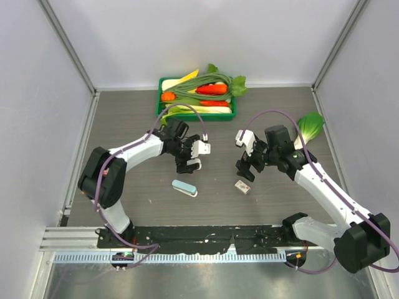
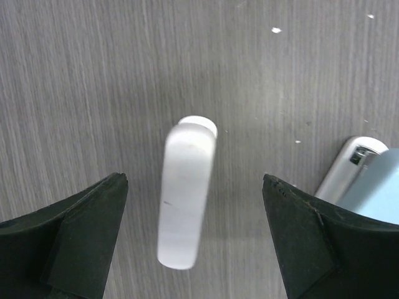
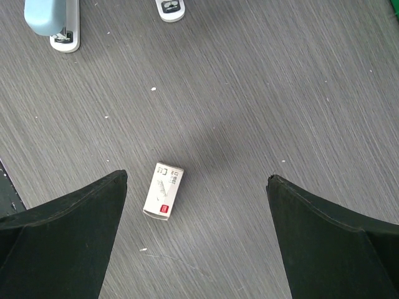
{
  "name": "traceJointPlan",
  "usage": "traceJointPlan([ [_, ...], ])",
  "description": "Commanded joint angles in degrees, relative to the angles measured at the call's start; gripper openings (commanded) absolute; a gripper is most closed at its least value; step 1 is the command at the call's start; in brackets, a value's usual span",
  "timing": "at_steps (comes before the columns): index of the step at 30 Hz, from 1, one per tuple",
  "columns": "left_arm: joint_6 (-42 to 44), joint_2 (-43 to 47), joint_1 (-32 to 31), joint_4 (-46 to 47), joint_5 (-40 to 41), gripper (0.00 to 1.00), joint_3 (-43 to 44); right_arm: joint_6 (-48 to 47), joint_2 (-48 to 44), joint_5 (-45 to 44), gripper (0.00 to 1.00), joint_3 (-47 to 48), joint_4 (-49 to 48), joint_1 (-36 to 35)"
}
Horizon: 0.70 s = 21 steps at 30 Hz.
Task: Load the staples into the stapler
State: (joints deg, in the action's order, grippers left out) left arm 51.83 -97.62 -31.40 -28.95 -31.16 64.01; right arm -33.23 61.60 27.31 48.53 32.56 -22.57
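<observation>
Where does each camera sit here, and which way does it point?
Top external: above and behind the robot, looking down on the table; the left gripper and right gripper both show, open.
Left wrist: on the left arm, facing down at a white oblong object; its dark fingers frame it.
Right wrist: on the right arm, facing down at the staples; its dark fingers show.
Shared: the stapler appears in all three.

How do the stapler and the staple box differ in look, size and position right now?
Colour: the stapler is light blue over a white base; the staple box is whitish with red-and-dark print. Size: the stapler is clearly longer than the box. Position: the stapler lies nearer the left gripper, the box under the open right gripper. Both lie flat on the table, ungripped.
</observation>
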Motion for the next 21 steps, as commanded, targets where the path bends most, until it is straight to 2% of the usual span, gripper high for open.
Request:
traceJointPlan([
  [1, 1.3, -3.4, -0.1, -0.1, -2.3, 0.9, 5.4, -1.3, -1.4, 1.6, 0.99, 0.0, 0.2, 0.7],
  [5, 0.0, -6.3, -0.2, -1.6, -2.4, 0.74, 7.5, -1.6, -1.4, 1.9, 0.99, -0.1, 0.3, 0.8],
  [14, 0.2, -5.3, -0.1, -0.7, -2.9, 0.61, 5.5, -2.0, -1.5, 2.1, 0.99, -0.3, 0.4, 0.8],
  [21, 0.5, -5.5, -0.1, -2.3, -4.1, 0.59, 5.8, -1.8, -1.2, 2.3, 0.99, -0.3, 0.5, 0.8],
])
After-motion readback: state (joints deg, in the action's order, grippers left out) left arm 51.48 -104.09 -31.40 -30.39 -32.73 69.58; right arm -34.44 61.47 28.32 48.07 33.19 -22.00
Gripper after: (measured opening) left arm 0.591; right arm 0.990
